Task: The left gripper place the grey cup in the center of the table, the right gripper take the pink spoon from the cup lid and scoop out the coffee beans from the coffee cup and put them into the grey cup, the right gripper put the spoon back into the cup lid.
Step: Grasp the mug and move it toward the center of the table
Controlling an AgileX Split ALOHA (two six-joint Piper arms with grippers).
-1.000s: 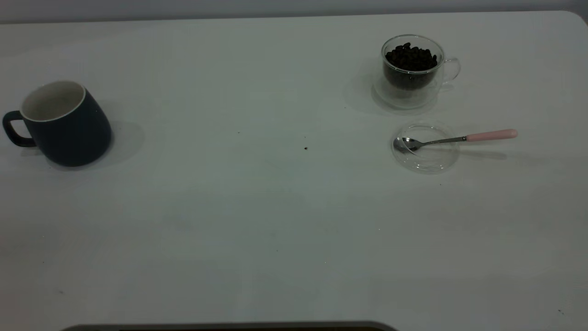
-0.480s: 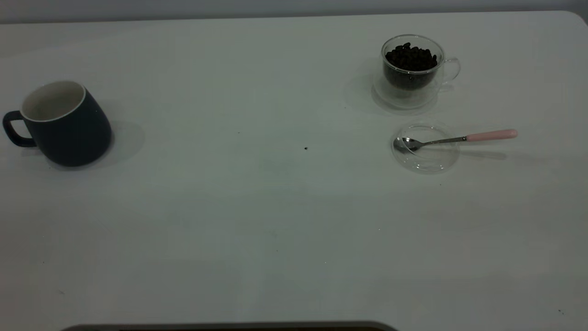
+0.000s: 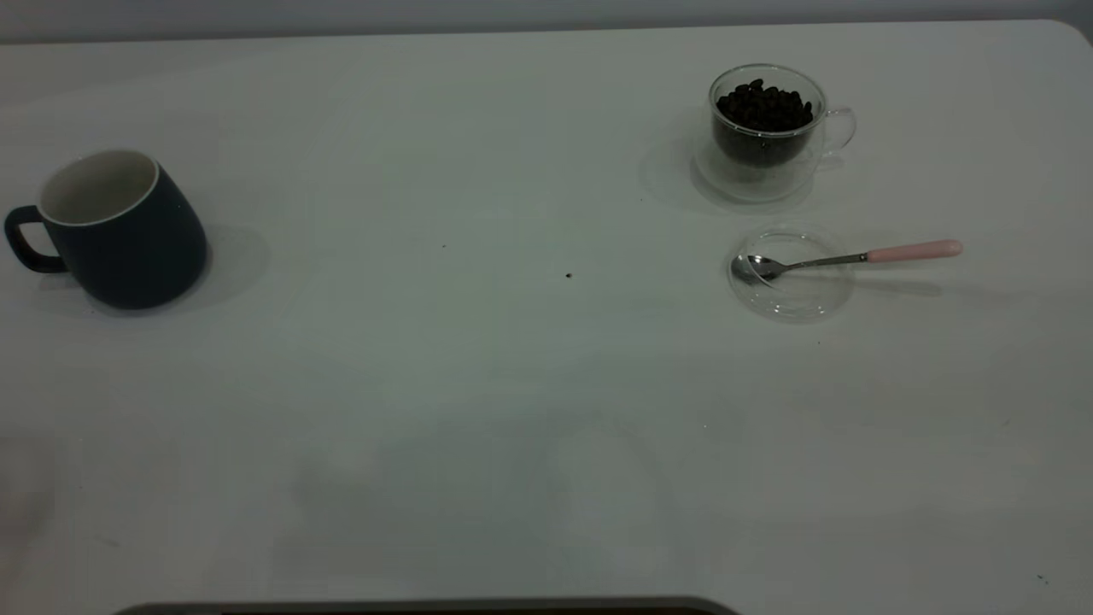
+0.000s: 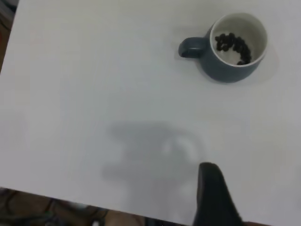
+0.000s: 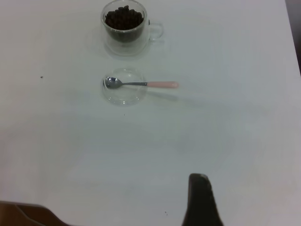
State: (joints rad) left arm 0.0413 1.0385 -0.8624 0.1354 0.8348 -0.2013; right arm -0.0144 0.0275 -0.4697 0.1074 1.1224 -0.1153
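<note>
The grey cup point(image 3: 119, 231) stands upright at the table's far left, handle pointing left. The left wrist view shows the grey cup point(image 4: 233, 47) from above with a few coffee beans inside. At the back right stands the glass coffee cup point(image 3: 764, 128) point(image 5: 124, 26), full of beans. In front of it lies the clear cup lid point(image 3: 790, 273) point(image 5: 123, 92). The pink spoon point(image 3: 854, 258) point(image 5: 141, 84) has its bowl in the lid and its handle pointing right. Neither arm appears in the exterior view. My left gripper point(image 4: 211, 197) and right gripper point(image 5: 200, 200) each show only as a dark tip, well short of the objects.
A small dark speck point(image 3: 569, 275) lies mid-table between the grey cup and the lid. A dark strip point(image 3: 427, 606) runs along the table's near edge. The wide white table point(image 3: 478, 384) lies between the left and right groups of objects.
No object has moved. A faint shadow has spread over the near middle of the table.
</note>
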